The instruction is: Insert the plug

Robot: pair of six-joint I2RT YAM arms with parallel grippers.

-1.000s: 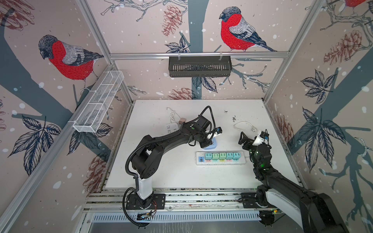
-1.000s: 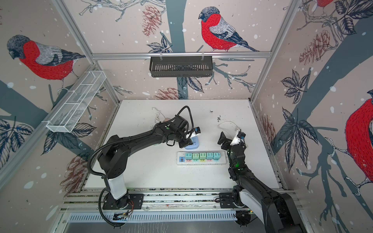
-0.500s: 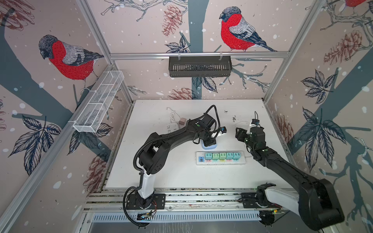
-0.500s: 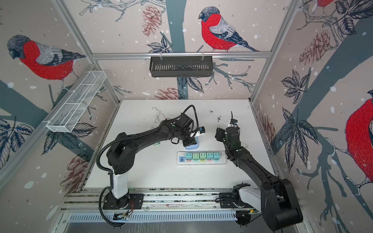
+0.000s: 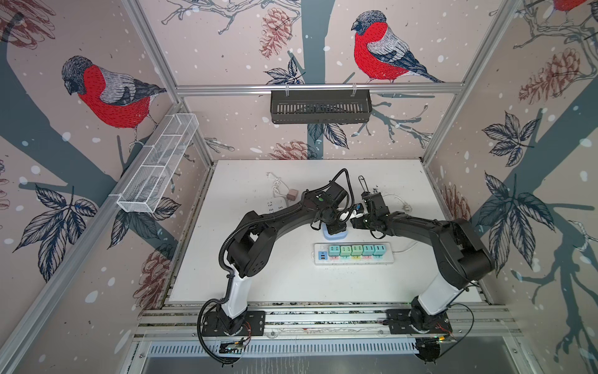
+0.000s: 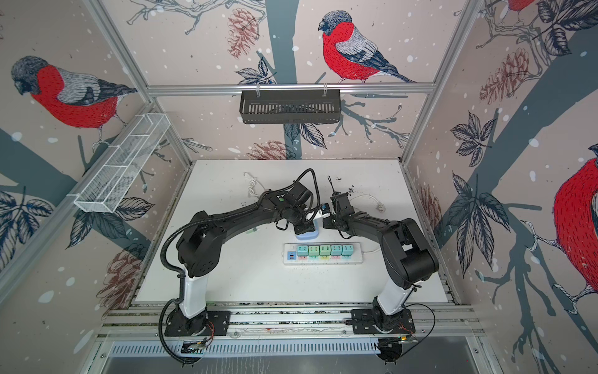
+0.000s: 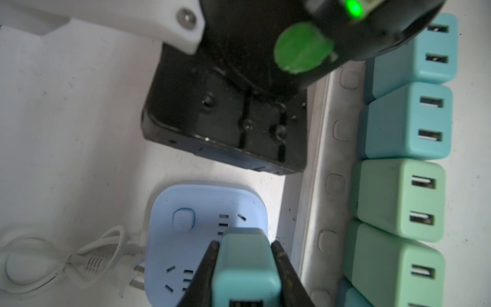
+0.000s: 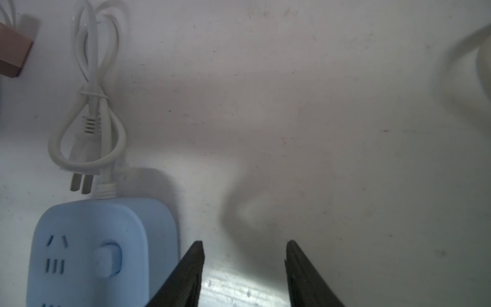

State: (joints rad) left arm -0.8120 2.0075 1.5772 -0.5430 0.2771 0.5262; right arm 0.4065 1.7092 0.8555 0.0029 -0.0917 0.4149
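In the left wrist view my left gripper (image 7: 245, 243) is shut on a teal plug (image 7: 247, 265), a small USB charger block. It hangs right over the face of the light blue socket cube (image 7: 186, 212) and covers some of the slots. Its prongs are hidden. In both top views the left gripper (image 5: 336, 226) (image 6: 302, 227) stands over the cube (image 5: 336, 234) (image 6: 306, 235). My right gripper (image 8: 244, 242) is open and holds nothing. It sits low beside the cube (image 8: 93, 252), on its right in a top view (image 5: 355, 223).
A white power strip (image 5: 354, 260) (image 7: 326, 148) with several teal and green chargers lies just in front of the cube. The cube's bundled white cable (image 8: 90, 127) lies behind it. A pink adapter (image 5: 292, 193) and a small white strip (image 5: 276, 204) lie at the back left.
My right arm has swung in from the right front to the cube's side, and its jaws have narrowed. The left gripper has shifted slightly right with the teal plug still in it.
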